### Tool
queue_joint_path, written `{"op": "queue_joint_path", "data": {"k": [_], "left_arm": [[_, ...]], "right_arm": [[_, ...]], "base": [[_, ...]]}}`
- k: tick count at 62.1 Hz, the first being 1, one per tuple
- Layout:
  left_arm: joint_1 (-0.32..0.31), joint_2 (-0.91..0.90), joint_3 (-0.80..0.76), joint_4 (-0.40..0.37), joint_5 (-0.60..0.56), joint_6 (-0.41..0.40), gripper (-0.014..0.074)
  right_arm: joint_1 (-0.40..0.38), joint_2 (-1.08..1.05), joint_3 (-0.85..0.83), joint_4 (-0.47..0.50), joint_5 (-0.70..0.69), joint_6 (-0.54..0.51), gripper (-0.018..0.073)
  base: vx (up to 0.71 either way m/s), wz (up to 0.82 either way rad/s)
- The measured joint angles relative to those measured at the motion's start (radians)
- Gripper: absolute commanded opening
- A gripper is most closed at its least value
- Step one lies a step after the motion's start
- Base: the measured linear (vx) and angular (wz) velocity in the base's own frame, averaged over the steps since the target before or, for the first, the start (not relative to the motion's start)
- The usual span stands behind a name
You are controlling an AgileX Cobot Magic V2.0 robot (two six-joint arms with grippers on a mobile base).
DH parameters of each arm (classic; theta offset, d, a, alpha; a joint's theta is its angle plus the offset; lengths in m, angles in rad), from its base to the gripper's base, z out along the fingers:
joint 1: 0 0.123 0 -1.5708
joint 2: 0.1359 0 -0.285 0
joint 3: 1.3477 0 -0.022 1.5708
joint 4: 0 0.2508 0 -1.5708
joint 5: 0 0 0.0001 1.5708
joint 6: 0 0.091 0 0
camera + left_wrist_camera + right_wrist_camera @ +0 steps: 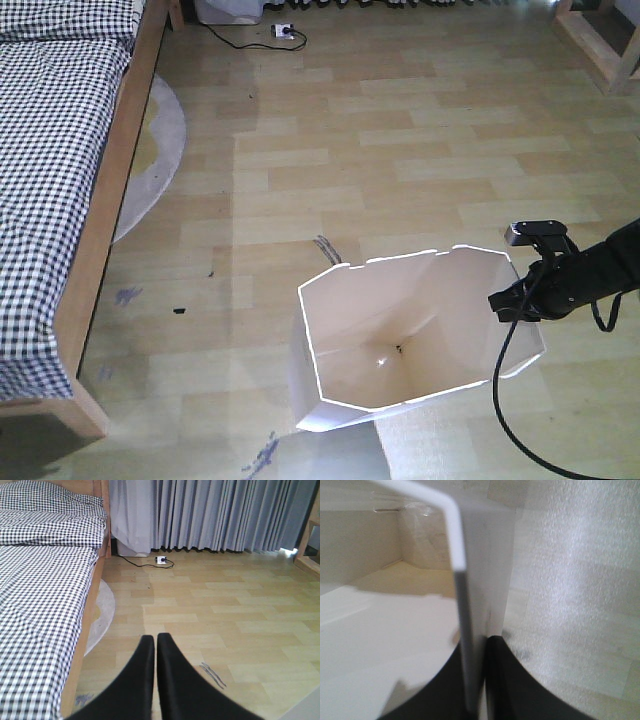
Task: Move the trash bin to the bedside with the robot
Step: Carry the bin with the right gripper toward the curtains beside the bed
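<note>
The small black right gripper (477, 647) pinched the rim wall of the white, angular-rimmed plastic trash bin (440, 300), while the black left gripper (155, 642) sat closed, empty.

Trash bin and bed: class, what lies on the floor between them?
In the front view, only wooden floor with a few dark marks separates the trash bin from the bed; the round rug lies farther along the bed.
</note>
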Motion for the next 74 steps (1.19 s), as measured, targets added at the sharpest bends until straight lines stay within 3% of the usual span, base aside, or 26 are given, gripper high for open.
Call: {"op": "queue_joint_path", "data": {"k": [74], "left_arm": [[0.0,0.0,0.0,0.0,0.0,0.0,-0.0006]], "right_arm": [[0.0,0.0,0.0,0.0,0.0,0.0,-0.0005]], "base": [[0.35,0.02]]}}
